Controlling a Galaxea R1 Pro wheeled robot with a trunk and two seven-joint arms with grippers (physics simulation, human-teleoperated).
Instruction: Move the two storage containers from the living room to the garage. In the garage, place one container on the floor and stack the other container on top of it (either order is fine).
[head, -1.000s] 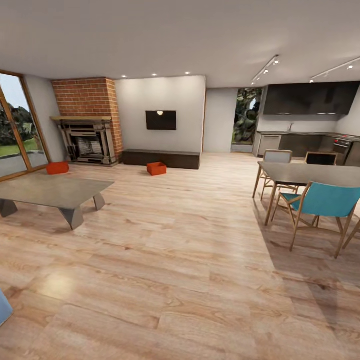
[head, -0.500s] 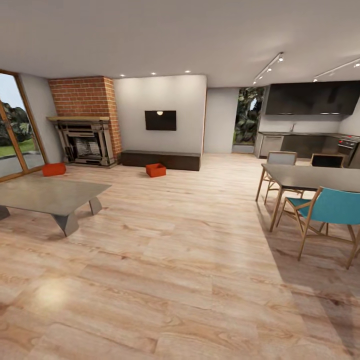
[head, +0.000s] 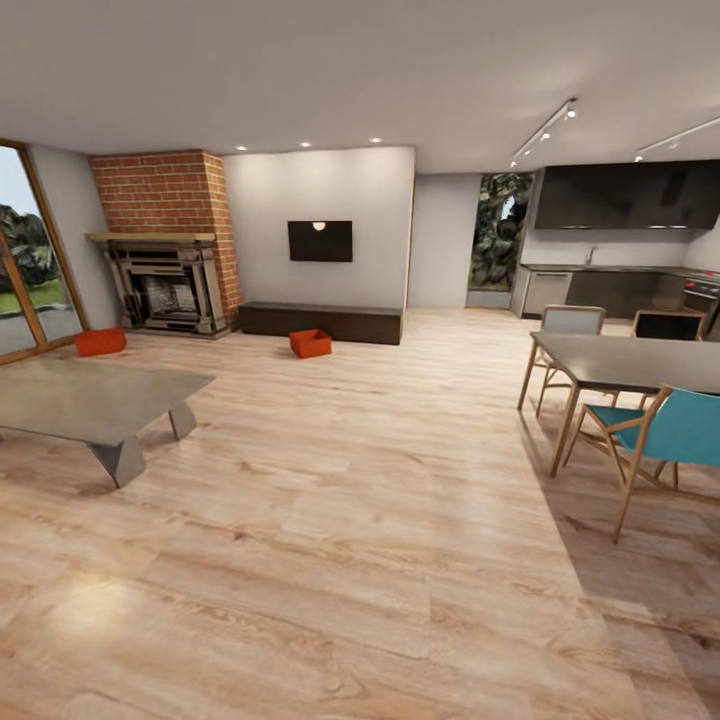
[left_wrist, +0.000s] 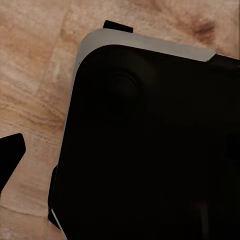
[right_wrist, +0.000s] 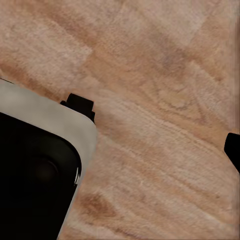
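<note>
Red-orange containers (head: 311, 343) (head: 101, 342) sit far ahead of your tools, whose spread you cannot tell, so drive closer.

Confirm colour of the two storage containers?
Red-orange, both storage containers; clearest in the head view, on the wood floor.

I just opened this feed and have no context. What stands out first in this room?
Two red-orange storage containers on the light wood floor: one before the long dark bench under the wall TV, the other left of the brick fireplace. A turquoise chair sits at the dining table on the right.
</note>
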